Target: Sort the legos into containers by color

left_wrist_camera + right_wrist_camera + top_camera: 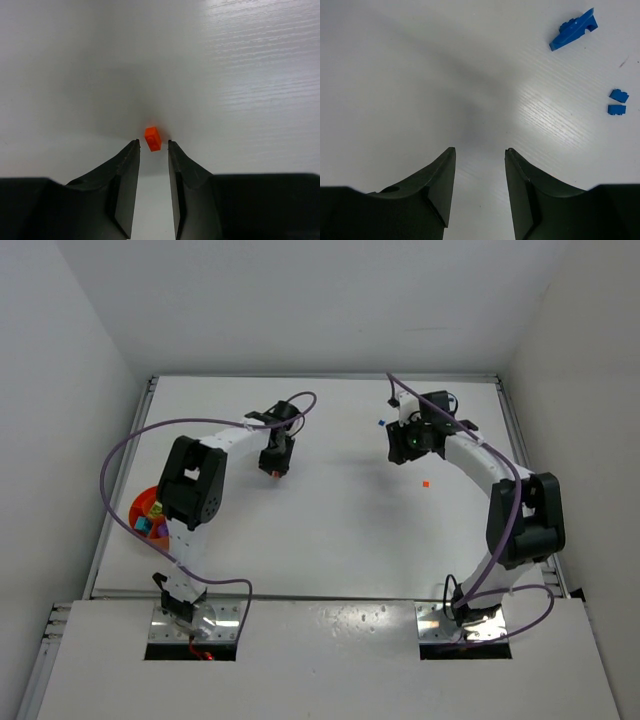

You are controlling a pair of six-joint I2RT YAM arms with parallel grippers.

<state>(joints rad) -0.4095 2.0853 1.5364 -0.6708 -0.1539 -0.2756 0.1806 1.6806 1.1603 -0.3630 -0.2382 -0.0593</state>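
Note:
An orange lego [153, 138] lies on the white table just at the tips of my left gripper [153, 143]. The jaws stand open, with a narrow gap on each side of the brick. From above, the left gripper [275, 466] points down over this orange lego [274, 474]. My right gripper [480, 149] is open and empty above bare table. Up and to its right lie a long blue lego [572, 31] and two small blue legos [618, 95]. The orange bowl [137, 512] sits at the left edge, half hidden by the left arm, with several coloured legos [155, 510] in it.
A second orange lego [425, 483] lies alone right of centre, below the right gripper [404, 448]. A blue lego [382, 422] shows just left of that gripper. White walls close in the table on the left, back and right.

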